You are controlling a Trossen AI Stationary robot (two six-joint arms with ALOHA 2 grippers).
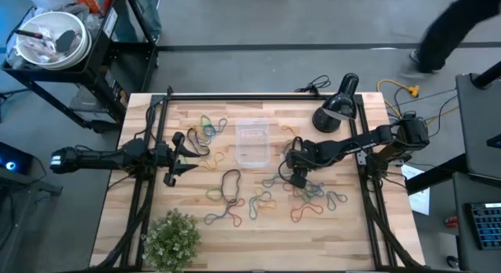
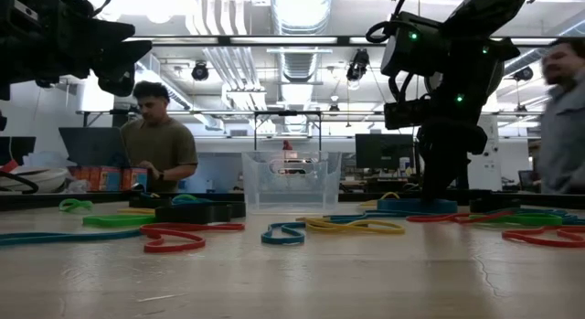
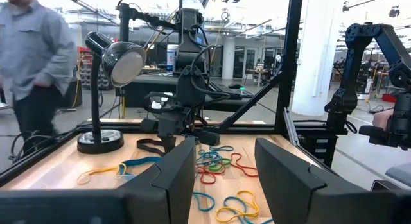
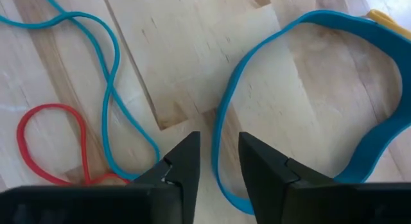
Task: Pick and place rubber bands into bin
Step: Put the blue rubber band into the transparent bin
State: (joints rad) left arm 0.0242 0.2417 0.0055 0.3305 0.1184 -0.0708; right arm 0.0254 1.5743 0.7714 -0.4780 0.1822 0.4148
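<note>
A: While the right gripper (image 1: pixel 298 179) sits low on the wooden table (image 1: pixel 352 234), where are the rubber bands (image 1: pixel 266 196)?

B: Scattered loose over the planks, mostly in the middle and on the right side, a few more clustered by the left arm. Blue, red, yellow and green loops, all lying flat.

A: Bin?

B: Clear bin (image 1: pixel 253 142) stands upright mid-table, toward the far edge, apart from both grippers.

A: Right fingers?

B: Narrow gap between them, tips at the wood, a blue band (image 4: pixel 302 108) running just past the tips. Can't tell if it is pinched yet.

A: Left gripper (image 1: pixel 185 152)?

B: Raised over the table's left side, fingers spread, nothing between them.

A: Other stuff on the table?

B: Black desk lamp (image 1: pixel 337 109) at the far right corner, small green plant (image 1: pixel 172 238) at the near left edge.

A: Room?

B: Workshop with ceiling ducts and lights. One person (image 2: pixel 157 136) behind the table at a bench, another person (image 2: pixel 562 118) at the right edge. Cart with a white bowl (image 1: pixel 48 37) off the far left corner.
</note>
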